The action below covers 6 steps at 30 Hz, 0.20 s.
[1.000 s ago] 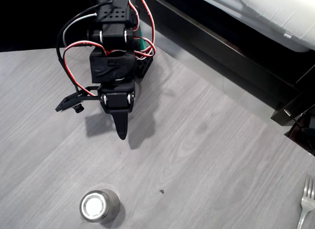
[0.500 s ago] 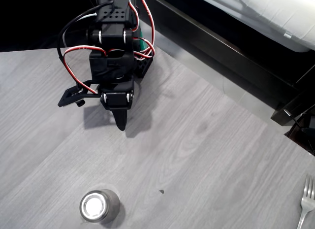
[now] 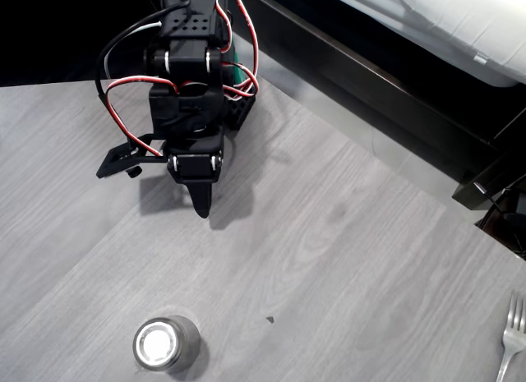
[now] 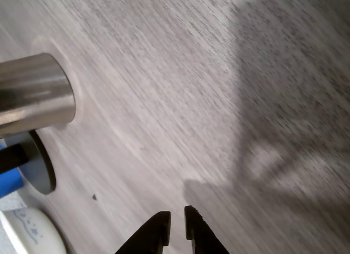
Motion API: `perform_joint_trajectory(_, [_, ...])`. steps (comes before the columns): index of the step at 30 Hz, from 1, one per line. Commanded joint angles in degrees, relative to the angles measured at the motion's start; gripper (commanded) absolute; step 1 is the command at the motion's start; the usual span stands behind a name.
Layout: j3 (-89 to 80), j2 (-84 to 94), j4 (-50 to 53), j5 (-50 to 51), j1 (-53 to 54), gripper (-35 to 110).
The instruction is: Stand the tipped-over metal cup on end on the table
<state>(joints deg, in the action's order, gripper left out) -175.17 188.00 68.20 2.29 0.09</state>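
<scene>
The small shiny silver steel cup point(image 3: 165, 344) stands on end on the grey wood-grain table point(image 3: 345, 259) (rim down), well apart from the black two-finger gripper point(image 4: 176, 221), nearly closed and empty.

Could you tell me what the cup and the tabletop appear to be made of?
The metal cup looks like polished steel: silvery, with bright mirror-like glare on its top face and smooth streaked reflections along its wall in the wrist view. The table looks like grey wood-grain laminate, matte with printed-looking grain lines, though real wood can't be ruled out.
</scene>
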Motion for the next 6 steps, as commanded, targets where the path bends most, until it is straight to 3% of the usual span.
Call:
perform_joint_trajectory(1, [0.2,1.7,0.2,-0.4,0.4,0])
perform_joint_trajectory(6, [0.2,1.7,0.2,-0.4,0.4,0])
